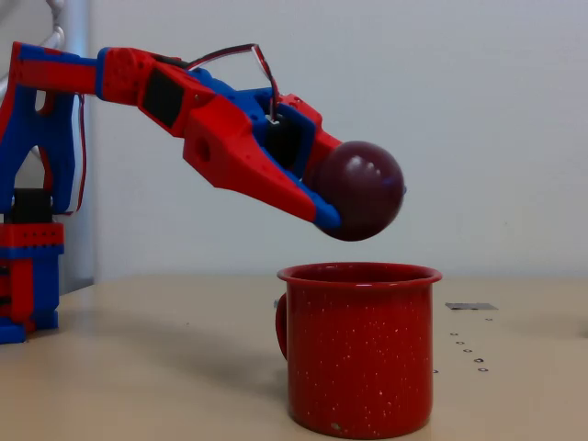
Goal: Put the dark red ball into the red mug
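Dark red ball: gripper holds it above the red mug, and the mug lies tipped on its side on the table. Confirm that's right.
Not quite. The fixed view shows the red mug standing upright on the table, opening up. The rest holds: the gripper holds the dark red ball above it.

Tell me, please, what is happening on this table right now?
A red and blue robot arm reaches in from the left of the fixed view. Its hand is shut on the dark red ball and holds it in the air, above the open top of the red mug. The ball is clear of the rim and not yet inside. The mug stands upright on the beige table, handle toward the left.
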Robot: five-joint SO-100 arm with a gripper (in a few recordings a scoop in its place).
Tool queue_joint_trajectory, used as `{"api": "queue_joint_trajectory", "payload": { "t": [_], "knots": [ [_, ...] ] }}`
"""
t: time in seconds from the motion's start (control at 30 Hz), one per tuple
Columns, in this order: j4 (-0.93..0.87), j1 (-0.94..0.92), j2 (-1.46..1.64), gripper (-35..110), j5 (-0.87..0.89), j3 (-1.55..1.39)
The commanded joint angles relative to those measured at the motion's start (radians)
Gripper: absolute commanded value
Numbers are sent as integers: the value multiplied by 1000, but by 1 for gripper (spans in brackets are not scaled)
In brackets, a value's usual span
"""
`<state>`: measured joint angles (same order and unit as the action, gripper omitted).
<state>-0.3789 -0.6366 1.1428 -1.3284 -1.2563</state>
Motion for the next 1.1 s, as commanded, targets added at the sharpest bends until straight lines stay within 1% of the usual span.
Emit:
{"api": "queue_joint_trajectory", "payload": {
  "t": [0.0,0.3,0.53,0.77,0.9,0.97,1.07],
  "knots": [
    [40,-2,46,22,-2,117],
    [41,26,58,25,-97,94],
    [48,52,77,31,-49,83],
    [-6,67,94,33,-15,35],
    [-75,67,95,30,-100,37],
    [-156,66,95,29,-123,60],
    [-304,54,97,28,-239,75]
  ]
}}
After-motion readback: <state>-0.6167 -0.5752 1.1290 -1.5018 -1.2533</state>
